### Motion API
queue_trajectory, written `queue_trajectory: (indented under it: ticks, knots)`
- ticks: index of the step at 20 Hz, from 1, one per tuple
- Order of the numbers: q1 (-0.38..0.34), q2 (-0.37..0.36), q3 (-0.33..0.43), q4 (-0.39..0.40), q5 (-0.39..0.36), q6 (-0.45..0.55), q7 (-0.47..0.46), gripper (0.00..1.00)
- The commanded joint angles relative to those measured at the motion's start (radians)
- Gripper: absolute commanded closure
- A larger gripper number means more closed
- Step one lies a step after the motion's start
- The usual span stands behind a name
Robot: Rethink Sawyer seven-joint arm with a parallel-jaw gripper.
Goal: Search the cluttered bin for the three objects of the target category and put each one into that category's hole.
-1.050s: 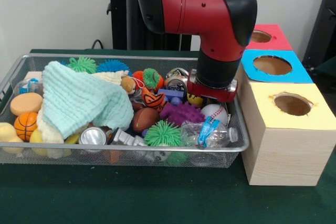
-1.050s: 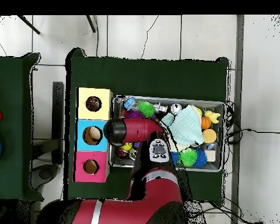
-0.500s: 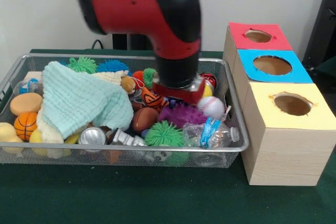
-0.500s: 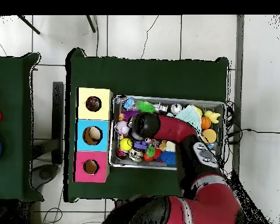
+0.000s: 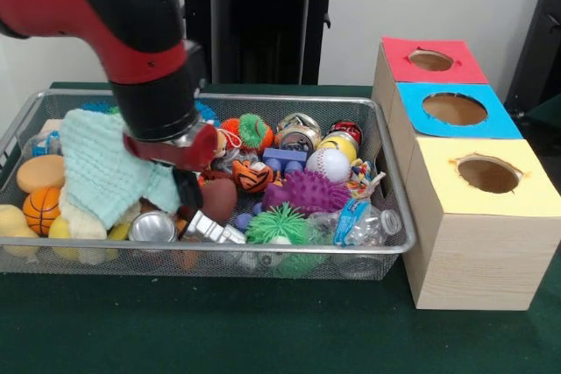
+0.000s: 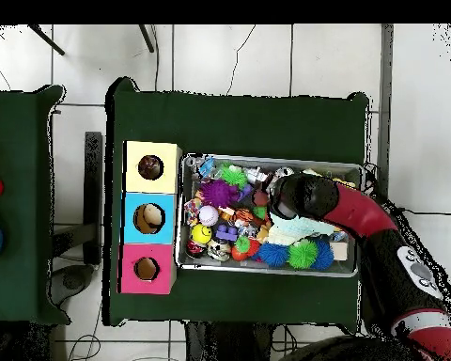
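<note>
Over the left part of the wire bin (image 5: 386, 243), as the front view shows it, the gripper (image 5: 187, 188) is held low above the clutter, just beside the pale green cloth (image 5: 101, 168). Two dark fingers (image 5: 188, 190) are seen hanging below the red wrist plate, close to a brown football (image 5: 219, 199) and a silver can (image 5: 153, 228). Whether they are parted or closed cannot be told, and nothing is clearly seen to be carried by them.

The arm (image 6: 375, 230) is judged to be placed there for searching, since the cloth covers much of that end and things may be hidden beneath it.

Which category is sought is not stated. Balls are scattered through the bin: a baseball (image 5: 328, 164), a small basketball (image 5: 42, 208), and spiky balls in green (image 5: 277, 225) and purple (image 5: 311, 190).

On the green surface (image 5: 263, 330), the three boxes stand touching the bin's side, so that little travel is needed. Their holes are framed in yellow (image 5: 486, 174), blue (image 5: 454, 109) and red (image 5: 431, 60), and none is seen to be blocked.
</note>
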State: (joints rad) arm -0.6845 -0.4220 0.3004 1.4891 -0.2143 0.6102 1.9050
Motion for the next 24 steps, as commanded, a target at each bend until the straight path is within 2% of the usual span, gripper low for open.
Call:
queue_trajectory:
  ticks: [1, 5, 7, 10, 13, 19, 24]
  knots:
    - [-0.013, 0.04, 0.121, -0.035, -0.119, 0.032, -0.259, 1.0]
    - [0.017, 0.023, 0.12, 0.017, -0.118, -0.009, -0.166, 1.0]
    - [0.056, -0.002, 0.092, 0.042, -0.122, -0.035, -0.093, 1.0]
    - [0.139, -0.049, 0.024, 0.042, -0.132, -0.005, -0.004, 1.0]
    - [0.193, -0.08, -0.011, 0.04, -0.121, 0.039, 0.037, 1.0]
    - [0.247, -0.185, -0.016, 0.116, -0.018, 0.115, 0.109, 1.0]
    - [0.294, -0.217, -0.04, 0.139, 0.046, 0.133, 0.153, 1.0]
